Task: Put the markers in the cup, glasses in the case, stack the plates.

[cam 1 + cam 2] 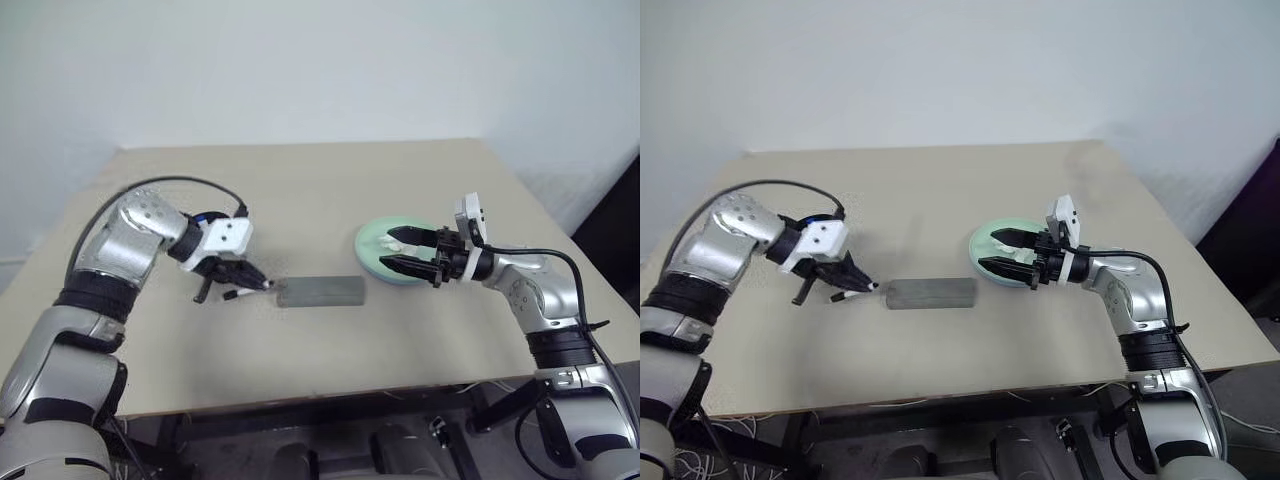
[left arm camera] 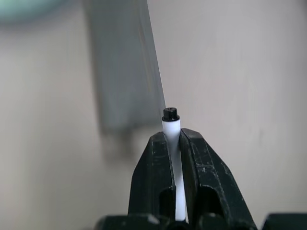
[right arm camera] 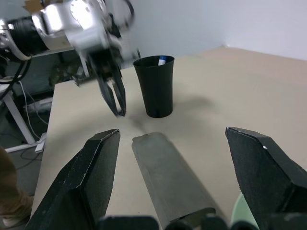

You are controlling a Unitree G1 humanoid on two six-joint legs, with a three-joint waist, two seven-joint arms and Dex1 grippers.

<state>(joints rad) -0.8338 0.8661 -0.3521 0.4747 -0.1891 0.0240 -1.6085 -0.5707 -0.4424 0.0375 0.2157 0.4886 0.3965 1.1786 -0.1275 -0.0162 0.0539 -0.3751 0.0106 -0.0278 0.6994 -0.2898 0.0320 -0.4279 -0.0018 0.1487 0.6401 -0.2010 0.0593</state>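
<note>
One black-tipped marker (image 2: 171, 125) pinched between the pressed-together fingers of the left gripper (image 1: 236, 280), above the desk (image 1: 320, 180), just beside one grey case (image 1: 320, 291). One black cup (image 3: 154, 85), blue cap visible inside. Right gripper (image 1: 412, 253) spread, empty, partly hiding the mint plate (image 1: 372, 245); plate count unclear.

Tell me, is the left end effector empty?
No, the left end effector is shut on a white marker with a black tip.

Matt grey case (image 1: 320, 291) — glossy black plastic cup (image 3: 154, 86)
</note>
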